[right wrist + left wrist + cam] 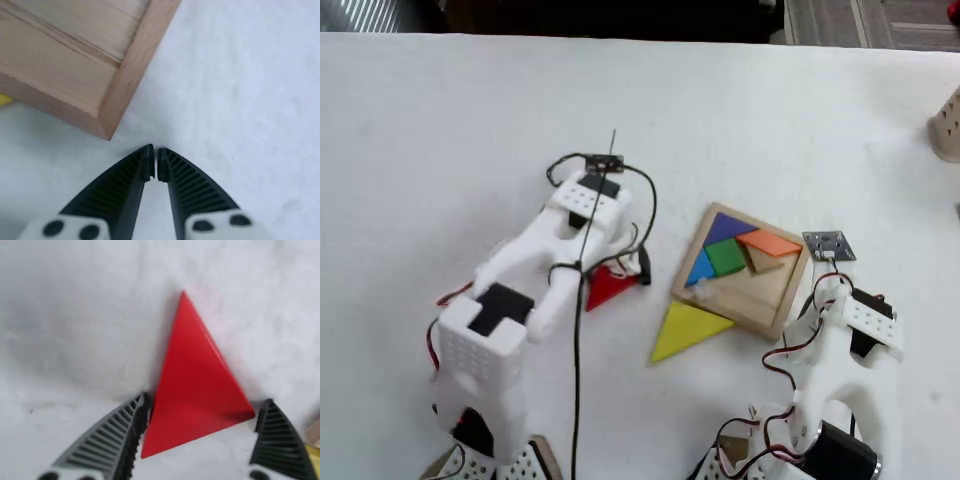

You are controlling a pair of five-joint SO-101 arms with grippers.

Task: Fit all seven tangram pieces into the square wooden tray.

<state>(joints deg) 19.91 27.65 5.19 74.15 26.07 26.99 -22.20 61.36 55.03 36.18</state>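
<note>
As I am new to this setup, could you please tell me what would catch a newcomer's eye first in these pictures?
The red triangle stands out first, lying flat between the tips of the open left claw. Next is the wooden tray, partly filled with coloured pieces, with the yellow triangle just outside its near edge. The right claw sits shut beside a tray corner.
</note>
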